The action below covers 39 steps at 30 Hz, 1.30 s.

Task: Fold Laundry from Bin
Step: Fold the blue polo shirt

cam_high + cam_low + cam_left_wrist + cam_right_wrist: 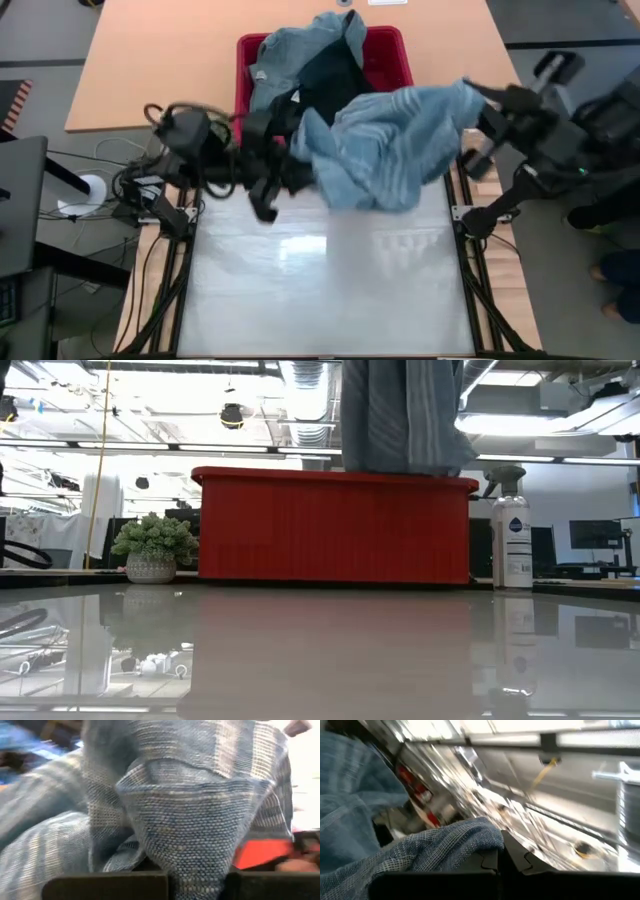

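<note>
Table [300, 300] is glossy white, bare at the near end. Red bin [395, 55] sits at its far edge, with denim-like pieces [300, 50] and a dark garment [335, 75] heaped in it and spilling over the rim. Striped blue-grey shirt [395, 145] is stretched in the air between both arms, just in front of the bin and hanging over the table. Left gripper [300, 170] is clamped on the shirt's left end, right gripper [470, 95] clamped on its right corner. Spray bottle [513, 530] and small potted plant [153, 548] stand on either side of the bin.
</note>
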Each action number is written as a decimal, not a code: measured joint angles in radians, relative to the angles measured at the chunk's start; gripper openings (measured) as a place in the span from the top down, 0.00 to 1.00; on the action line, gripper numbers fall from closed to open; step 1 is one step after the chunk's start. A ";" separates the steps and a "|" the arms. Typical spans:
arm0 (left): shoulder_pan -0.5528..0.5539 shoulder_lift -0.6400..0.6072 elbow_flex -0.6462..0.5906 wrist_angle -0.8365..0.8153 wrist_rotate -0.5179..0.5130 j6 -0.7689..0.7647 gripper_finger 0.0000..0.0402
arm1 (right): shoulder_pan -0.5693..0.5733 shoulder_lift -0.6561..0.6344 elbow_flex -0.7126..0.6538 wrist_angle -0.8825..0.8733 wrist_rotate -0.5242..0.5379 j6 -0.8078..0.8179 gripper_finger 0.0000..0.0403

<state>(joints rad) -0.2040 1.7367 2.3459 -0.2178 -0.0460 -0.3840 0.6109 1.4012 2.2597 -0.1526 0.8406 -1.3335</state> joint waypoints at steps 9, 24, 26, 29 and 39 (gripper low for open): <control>-0.067 0.044 0.000 0.107 0.124 0.006 1.00 | 0.266 0.037 0.000 0.104 0.035 -0.013 0.94; 0.154 0.145 -0.032 0.003 0.132 -0.139 1.00 | 0.161 0.056 -0.004 0.350 0.532 0.031 0.94; 0.177 0.212 -0.035 0.091 0.146 -0.213 1.00 | 0.116 0.053 -0.005 0.374 0.531 0.026 0.94; 0.199 0.321 -0.036 0.286 0.228 -0.371 1.00 | 0.021 0.034 -0.004 0.377 0.531 0.024 0.94; 0.183 0.382 -0.037 0.301 0.490 -0.540 1.00 | -0.323 0.032 -0.050 0.002 0.558 0.182 0.94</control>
<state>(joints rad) -0.0207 2.1184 2.3089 0.0830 0.4442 -0.9236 0.2876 1.4335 2.2094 -0.1509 1.3985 -1.1514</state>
